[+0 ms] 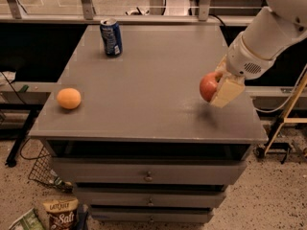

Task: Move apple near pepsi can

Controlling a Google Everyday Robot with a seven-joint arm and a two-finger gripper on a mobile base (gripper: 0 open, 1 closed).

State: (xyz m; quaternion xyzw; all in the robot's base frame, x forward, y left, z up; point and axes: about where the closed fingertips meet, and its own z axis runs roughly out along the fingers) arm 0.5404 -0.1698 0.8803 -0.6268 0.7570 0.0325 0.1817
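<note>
The red apple [208, 86] is held in my gripper [217, 87] at the right side of the grey cabinet top [153, 75], lifted a little above the surface with a shadow below it. The cream-coloured fingers [227, 91] are shut on the apple. The white arm reaches in from the upper right. The blue pepsi can [111, 37] stands upright at the far left of the top, well away from the apple.
A small orange fruit [69, 98] lies near the left front edge. Drawers [148, 176] are below the top. A snack bag [60, 213] and a wire basket [41, 171] sit on the floor at the left. A yellow frame [288, 114] stands at the right.
</note>
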